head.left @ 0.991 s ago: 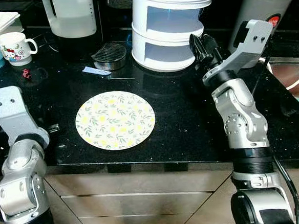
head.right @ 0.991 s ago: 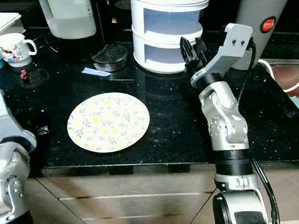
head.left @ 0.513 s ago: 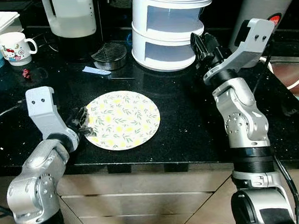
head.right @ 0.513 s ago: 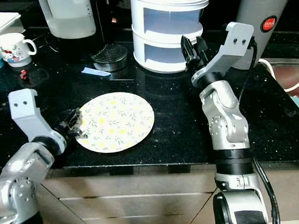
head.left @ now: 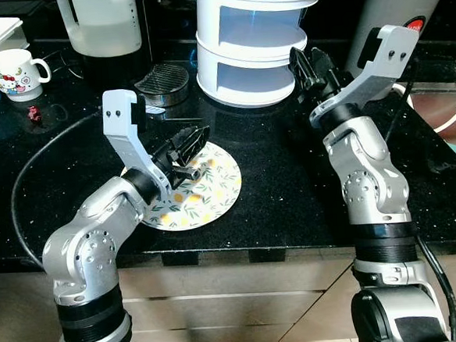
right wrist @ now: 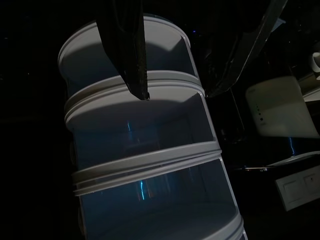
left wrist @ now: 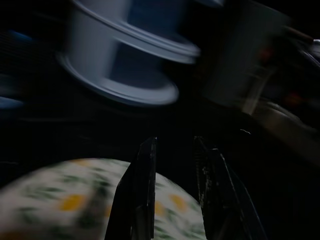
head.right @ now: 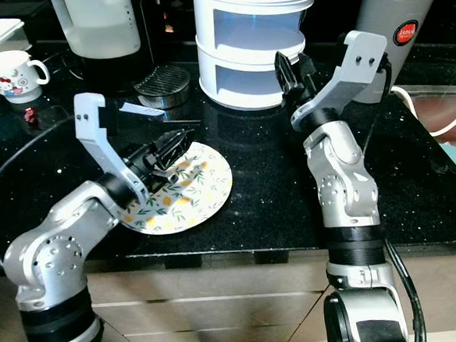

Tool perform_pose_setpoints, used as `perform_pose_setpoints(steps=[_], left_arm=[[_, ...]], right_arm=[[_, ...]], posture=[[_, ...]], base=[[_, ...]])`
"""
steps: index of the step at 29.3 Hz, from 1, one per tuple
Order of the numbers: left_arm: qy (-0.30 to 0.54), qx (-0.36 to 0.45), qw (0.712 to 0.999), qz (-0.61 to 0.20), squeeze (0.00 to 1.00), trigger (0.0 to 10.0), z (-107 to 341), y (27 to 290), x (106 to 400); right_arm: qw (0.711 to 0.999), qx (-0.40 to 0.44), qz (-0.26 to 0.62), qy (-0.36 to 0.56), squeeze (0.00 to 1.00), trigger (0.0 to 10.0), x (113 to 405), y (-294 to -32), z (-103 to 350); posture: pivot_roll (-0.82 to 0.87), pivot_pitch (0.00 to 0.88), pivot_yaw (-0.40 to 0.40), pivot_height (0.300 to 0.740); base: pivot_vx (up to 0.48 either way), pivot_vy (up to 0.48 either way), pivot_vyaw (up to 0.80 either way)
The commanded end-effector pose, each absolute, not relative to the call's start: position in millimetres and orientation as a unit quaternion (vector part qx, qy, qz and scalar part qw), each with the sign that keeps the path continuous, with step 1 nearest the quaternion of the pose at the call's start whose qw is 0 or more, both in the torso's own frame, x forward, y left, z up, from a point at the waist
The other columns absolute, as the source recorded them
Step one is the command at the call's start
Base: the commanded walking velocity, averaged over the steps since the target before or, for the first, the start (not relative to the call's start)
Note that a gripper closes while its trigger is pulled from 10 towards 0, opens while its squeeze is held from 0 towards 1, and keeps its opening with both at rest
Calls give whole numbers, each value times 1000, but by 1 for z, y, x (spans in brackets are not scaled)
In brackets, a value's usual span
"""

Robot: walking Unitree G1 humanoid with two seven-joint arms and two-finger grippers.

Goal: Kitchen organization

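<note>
While the left gripper (head.left: 193, 138) hovers open over the round flowery plate (head.left: 206, 197), probably to grab it, the right gripper (head.left: 308, 60) waits open beside the white tiered rack (head.left: 258, 36).

Two silver jointed arms, black cables, black-fingered left end effector (head.left: 189, 146).

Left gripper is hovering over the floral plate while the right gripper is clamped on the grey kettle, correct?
Not quite. The left gripper is over the floral plate, but the right gripper holds nothing: its fingers are open beside the white tiered rack, per the left eye view.
</note>
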State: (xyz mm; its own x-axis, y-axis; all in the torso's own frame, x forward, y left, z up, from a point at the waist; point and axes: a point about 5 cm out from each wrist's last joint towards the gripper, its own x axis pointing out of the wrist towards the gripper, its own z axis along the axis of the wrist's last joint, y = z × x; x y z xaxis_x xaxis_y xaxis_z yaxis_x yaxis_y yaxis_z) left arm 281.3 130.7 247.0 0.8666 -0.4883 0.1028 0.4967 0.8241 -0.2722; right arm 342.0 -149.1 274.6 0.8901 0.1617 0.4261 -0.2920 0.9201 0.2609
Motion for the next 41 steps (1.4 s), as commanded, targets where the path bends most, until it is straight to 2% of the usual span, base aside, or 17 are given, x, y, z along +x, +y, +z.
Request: perform_pose_setpoints(steps=[1,3,4,6,7,8,14,16,18,22,23,27,31,35,36,39,41], left_arm=[[-21,-123,971,-204,0,10000,250,142,286],[-14,-98,989,-111,0,10000,248,162,292],[-14,-98,989,-111,0,10000,248,162,292],[27,-84,996,-20,0,10000,240,186,294],[27,-84,996,-20,0,10000,240,186,294],[58,-61,996,27,0,10000,234,200,292],[110,-25,989,98,0,10000,224,230,279],[148,-11,980,132,0,10000,208,246,269],[180,-9,975,130,0,10000,192,246,264],[210,-15,974,84,0,10000,177,232,264],[216,-18,975,50,0,10000,174,221,266],[216,-21,976,29,0,10000,175,214,267],[201,-4,976,-79,0,10000,184,183,274],[197,8,973,-122,0,10000,185,168,276],[187,15,968,-168,0,10000,187,152,279],[178,15,963,-201,0,10000,190,139,281],[157,16,953,-259,0,10000,196,114,288]], right_arm=[[959,160,112,-204,0,10000,340,-153,276],[960,159,112,-204,0,10000,340,-153,276],[960,159,112,-204,0,10000,340,-153,276],[959,159,113,-203,0,10000,340,-152,276],[959,159,113,-203,0,10000,340,-152,276],[959,160,115,-202,0,10000,341,-152,276],[959,160,118,-200,0,10000,340,-150,275],[959,161,119,-199,0,10000,340,-150,274],[959,162,120,-198,0,10000,340,-149,273],[959,162,121,-198,0,10000,340,-149,273],[959,162,122,-199,0,10000,341,-149,274],[959,161,123,-200,0,10000,340,-149,275],[959,158,120,-202,0,10000,339,-150,276],[959,158,119,-203,0,10000,339,-151,276],[959,158,118,-203,0,10000,339,-150,276],[959,158,118,-203,0,10000,339,-150,276],[959,160,119,-203,0,10000,340,-149,276]], posture=[[149,12,-51,740],[149,12,-51,740],[149,12,-51,740],[149,12,-51,740],[149,12,-51,740],[149,12,-51,740],[183,17,-51,740],[185,20,-51,740],[183,20,-51,740],[179,19,-52,740],[175,17,-52,740],[167,17,-50,740],[155,12,-45,740],[153,11,-44,740],[149,9,-43,740],[149,9,-43,740],[148,6,-46,740]], base=[[0,0,0],[0,0,0],[0,0,0],[0,0,0],[0,0,0],[0,0,0],[0,0,0],[0,0,0],[0,0,0],[0,0,0],[0,0,0],[0,0,0],[0,0,0],[0,0,0],[0,0,0],[0,0,0],[0,0,0]])
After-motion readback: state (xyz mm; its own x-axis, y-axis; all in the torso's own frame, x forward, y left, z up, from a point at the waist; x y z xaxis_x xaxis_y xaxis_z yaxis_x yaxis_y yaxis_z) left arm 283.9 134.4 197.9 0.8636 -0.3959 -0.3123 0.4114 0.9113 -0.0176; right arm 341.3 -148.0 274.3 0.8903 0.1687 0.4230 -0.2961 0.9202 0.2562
